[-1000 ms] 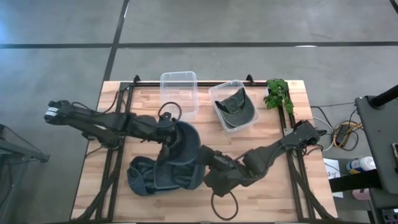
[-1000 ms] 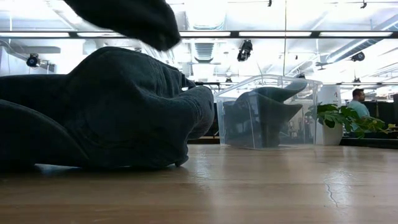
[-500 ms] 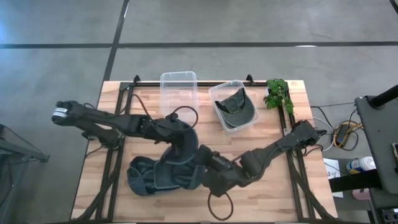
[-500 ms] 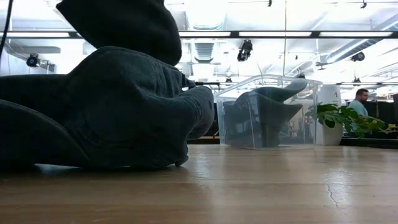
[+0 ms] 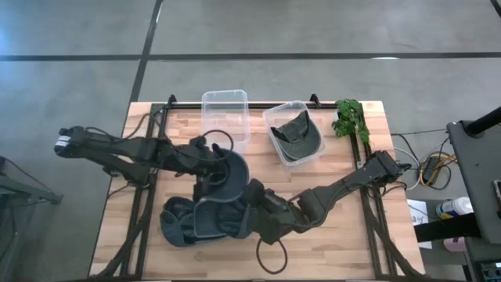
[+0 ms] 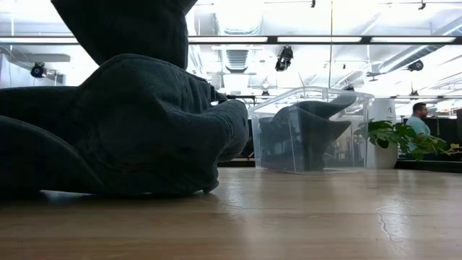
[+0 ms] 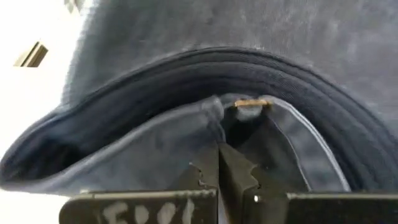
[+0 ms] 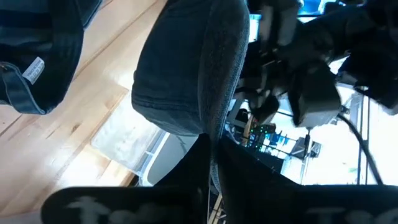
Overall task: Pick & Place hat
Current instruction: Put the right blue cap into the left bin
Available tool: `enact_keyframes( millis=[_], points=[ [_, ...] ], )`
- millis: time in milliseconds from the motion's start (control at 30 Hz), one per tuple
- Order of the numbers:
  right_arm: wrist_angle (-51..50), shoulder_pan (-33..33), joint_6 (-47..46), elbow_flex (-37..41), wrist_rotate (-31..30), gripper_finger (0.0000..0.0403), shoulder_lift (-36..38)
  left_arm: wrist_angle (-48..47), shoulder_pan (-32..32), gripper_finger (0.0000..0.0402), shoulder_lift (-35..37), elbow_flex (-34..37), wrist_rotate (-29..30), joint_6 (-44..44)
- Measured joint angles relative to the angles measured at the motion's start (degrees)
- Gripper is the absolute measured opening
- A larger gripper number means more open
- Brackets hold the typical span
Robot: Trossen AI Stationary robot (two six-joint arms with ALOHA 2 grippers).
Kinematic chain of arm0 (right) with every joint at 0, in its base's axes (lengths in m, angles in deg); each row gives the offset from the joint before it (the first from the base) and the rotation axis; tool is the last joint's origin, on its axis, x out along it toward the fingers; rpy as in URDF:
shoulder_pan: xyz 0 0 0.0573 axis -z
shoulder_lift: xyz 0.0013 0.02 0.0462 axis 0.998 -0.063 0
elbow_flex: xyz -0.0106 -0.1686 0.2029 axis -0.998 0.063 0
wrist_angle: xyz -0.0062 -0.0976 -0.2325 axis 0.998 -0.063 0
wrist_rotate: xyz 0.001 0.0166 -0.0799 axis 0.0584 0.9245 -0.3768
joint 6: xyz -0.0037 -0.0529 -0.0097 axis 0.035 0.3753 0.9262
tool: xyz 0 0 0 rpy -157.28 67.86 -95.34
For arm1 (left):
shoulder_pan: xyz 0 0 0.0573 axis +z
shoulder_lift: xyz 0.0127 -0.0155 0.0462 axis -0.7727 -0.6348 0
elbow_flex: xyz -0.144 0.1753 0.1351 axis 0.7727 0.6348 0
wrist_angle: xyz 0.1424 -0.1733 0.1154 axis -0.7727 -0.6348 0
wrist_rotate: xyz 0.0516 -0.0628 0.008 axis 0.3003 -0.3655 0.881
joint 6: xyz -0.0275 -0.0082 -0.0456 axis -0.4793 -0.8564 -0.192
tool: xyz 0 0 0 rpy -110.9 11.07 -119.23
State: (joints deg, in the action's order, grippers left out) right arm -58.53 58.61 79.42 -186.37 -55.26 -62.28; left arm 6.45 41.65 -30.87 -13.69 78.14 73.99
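A dark blue hat [image 5: 228,174] hangs over a pile of dark blue hats [image 5: 196,221] that lies on the near left part of the table. In the low view the held hat [image 6: 123,29] shows just above the pile [image 6: 130,137]. My left gripper [image 5: 210,168] is shut on its left side. My right gripper [image 5: 252,194] is shut on its right side. Another hat [image 5: 296,135] lies in a clear bin [image 5: 313,153] at the back. My left gripper pinches a fold of the hat's rim [image 7: 214,124] between its two fingers, beside the small label inside. It comes from the table's left, slanting down. The hat's open side faces it. My right gripper pinches the hat's brim edge [image 8: 208,134] between its two fingers, coming from the table's right and slanting down. The brim stands edge-on ahead of the fingers. Whether the hat's underside touches the pile, I cannot tell.
An empty clear bin [image 5: 225,113] stands at the back middle, left of the bin with the hat. A green plant [image 5: 350,119] stands at the back right corner. A black cable loops at the near edge [image 5: 272,258]. A person [image 6: 416,115] sits far off in the room.
The held hat has sunk toward the pile and shifted a little toward the table's left; in the low view far more of it shows now. My left gripper swung right, then back left, and tipped further down. My right gripper has followed slightly left and down. Both stay shut.
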Motion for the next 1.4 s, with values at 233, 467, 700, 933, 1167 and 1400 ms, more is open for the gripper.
enact_keyframes(
  millis=[233,467,700,933,1167,1400],
  points=[
    [0.06,0.67,-0.07,0.02,-0.91,0.0013,0.00,-5.98,0.00,0.0000,6.05,0.00,0.03,-3.85],
    [0.18,1.36,0.12,-0.09,-0.92,0.0013,0.00,-17.79,0.02,0.0000,7.43,0.00,-0.01,-4.54],
    [2.85,2.65,0.51,0.00,-0.74,0.0013,0.00,-7.91,-0.02,0.0000,4.26,2.39,-4.67,-6.67],
    [3.83,3.80,0.40,0.22,2.31,0.0013,-0.17,6.35,-0.07,0.0000,1.13,3.13,-5.03,-5.53],
    [4.01,4.49,0.84,0.24,2.45,0.0013,-0.22,4.54,-0.05,0.0000,0.95,3.13,-4.38,-2.10],
    [4.04,4.65,0.75,0.24,2.21,0.0013,-0.22,-2.48,-0.09,0.0000,2.21,3.13,3.95,1.15]
  ],
)
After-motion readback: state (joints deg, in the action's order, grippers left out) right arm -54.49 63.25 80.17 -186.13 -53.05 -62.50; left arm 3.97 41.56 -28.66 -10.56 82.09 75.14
